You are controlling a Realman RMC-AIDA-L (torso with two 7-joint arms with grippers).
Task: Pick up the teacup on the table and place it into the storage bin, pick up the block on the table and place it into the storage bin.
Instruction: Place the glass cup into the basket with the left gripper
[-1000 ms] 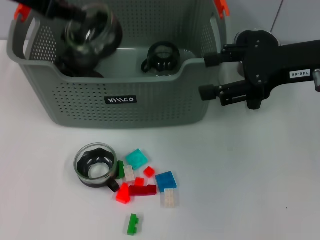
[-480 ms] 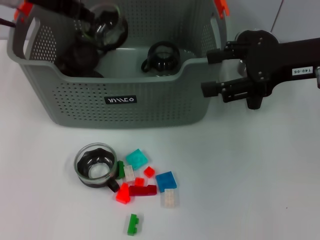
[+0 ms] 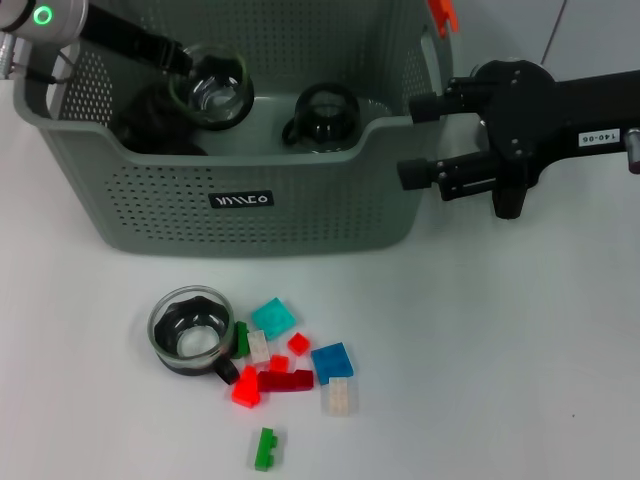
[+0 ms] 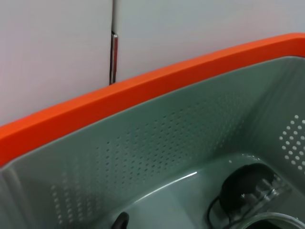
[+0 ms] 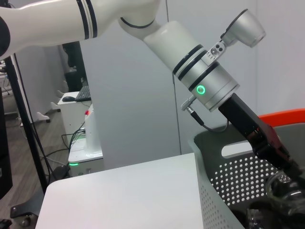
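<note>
The grey-green storage bin (image 3: 320, 205) stands at the back of the white table. My left gripper (image 3: 184, 59) reaches in over its left end, shut on the rim of a clear glass teacup (image 3: 212, 90) that hangs low inside the bin. Two more cups sit in the bin, a dark-lidded one (image 3: 325, 112) and a dark one (image 3: 150, 122). In front of the bin, another teacup (image 3: 190, 328) stands on the table beside a cluster of blocks (image 3: 288, 378). My right gripper (image 3: 418, 140) is open, just off the bin's right end.
The loose blocks include a teal one (image 3: 272, 317), a blue one (image 3: 332, 360), a clear one (image 3: 338, 397) and a green one (image 3: 265, 448) nearest the front. The bin's orange handle top (image 4: 143, 88) crosses the left wrist view. White table lies to the right.
My left gripper has moved down and to the right, carrying the glass teacup lower into the bin. The right arm has barely shifted.
</note>
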